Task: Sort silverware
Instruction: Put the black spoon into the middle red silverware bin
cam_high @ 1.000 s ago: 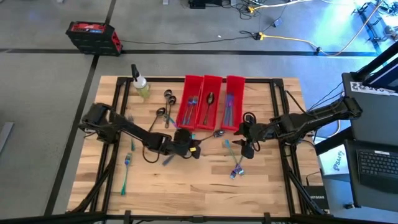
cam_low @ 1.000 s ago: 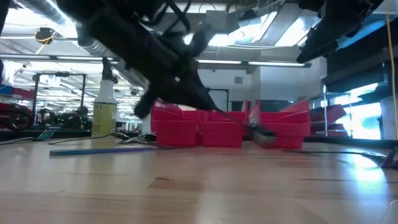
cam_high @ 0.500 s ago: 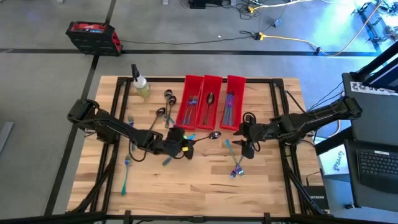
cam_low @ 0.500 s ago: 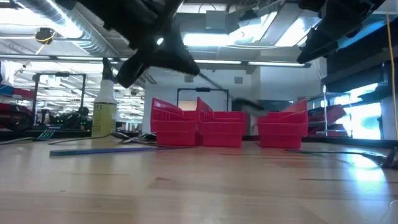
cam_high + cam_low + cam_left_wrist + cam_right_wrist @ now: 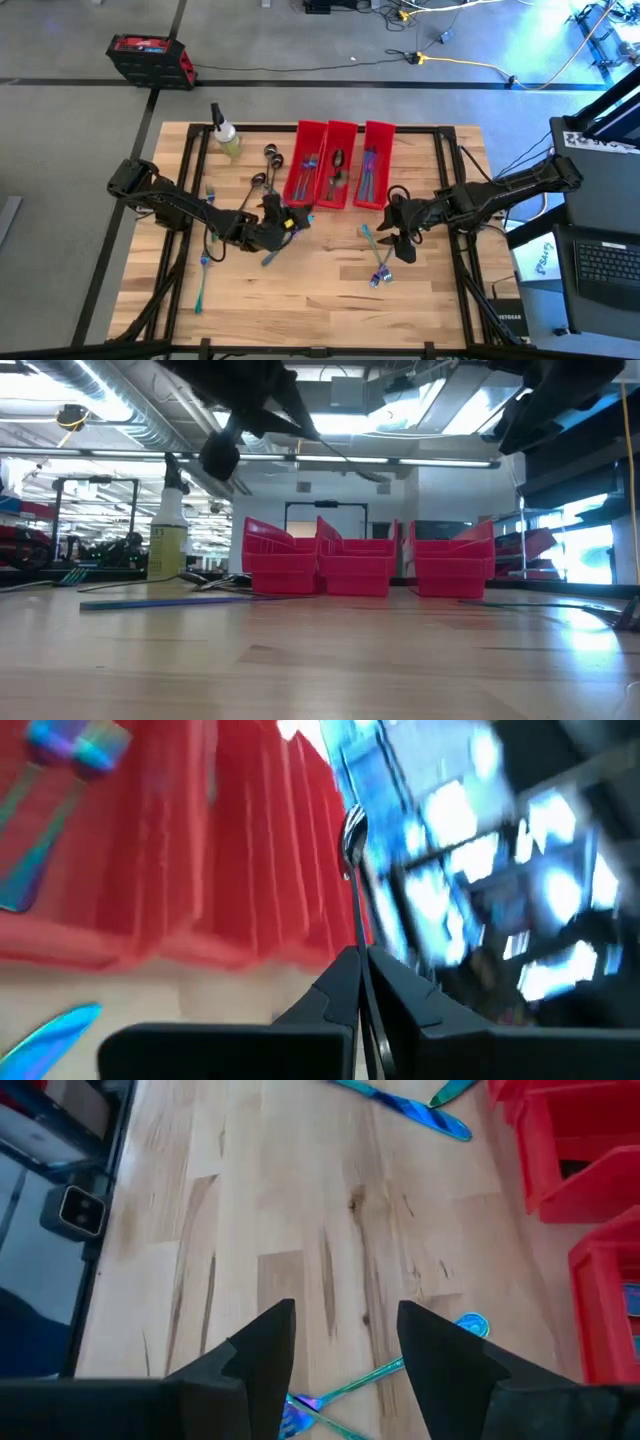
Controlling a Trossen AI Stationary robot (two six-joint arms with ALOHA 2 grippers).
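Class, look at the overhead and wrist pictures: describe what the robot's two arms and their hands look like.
Both arms are dark, jointed and slender, with black cables looping alongside. The left hand carries a small yellow marking near its wrist. The right hand ends in two matte black, wedge-shaped fingers.

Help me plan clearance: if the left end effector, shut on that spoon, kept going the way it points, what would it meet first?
Probably the red bins. The left end effector points its spoon at them, but it rides high, so it may pass over their rims.
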